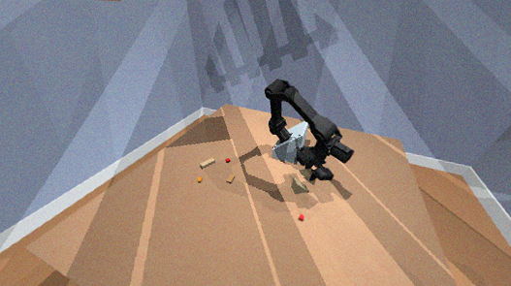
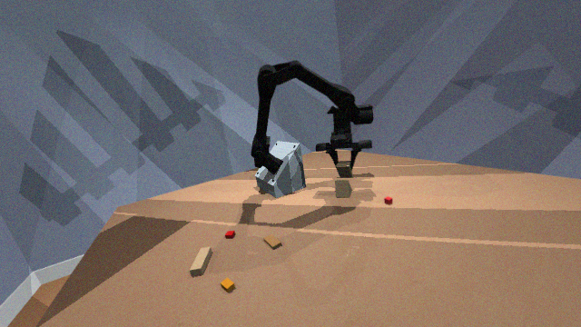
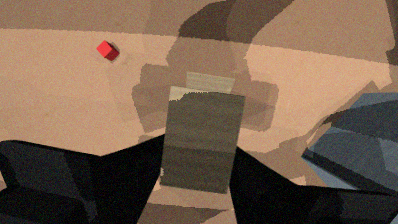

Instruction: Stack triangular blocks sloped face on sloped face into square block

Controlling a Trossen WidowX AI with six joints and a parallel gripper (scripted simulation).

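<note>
The lower triangular block [image 1: 299,186] [image 2: 343,189] rests on the table; in the wrist view only a pale strip of it [image 3: 210,81] shows past the held block's far edge. My gripper [image 2: 344,167] [image 3: 198,142] is shut on the other triangular block [image 2: 344,171] [image 3: 204,135], one finger at each side. The held block hangs a little above the lower one, with a narrow gap between them in the exterior view. In the top view the gripper partly hides it. How well the sloped faces and ends line up cannot be told.
The pale blue-grey angular block [image 1: 288,148] [image 2: 287,174] [image 3: 350,150] stands by the arm's base. A red cube [image 1: 301,217] [image 2: 388,200] [image 3: 106,50] lies near the lower block. Farther off lie another red cube [image 2: 230,234], a tan flat block [image 2: 272,242], a long pale block [image 2: 201,262] and an orange cube [image 2: 227,284].
</note>
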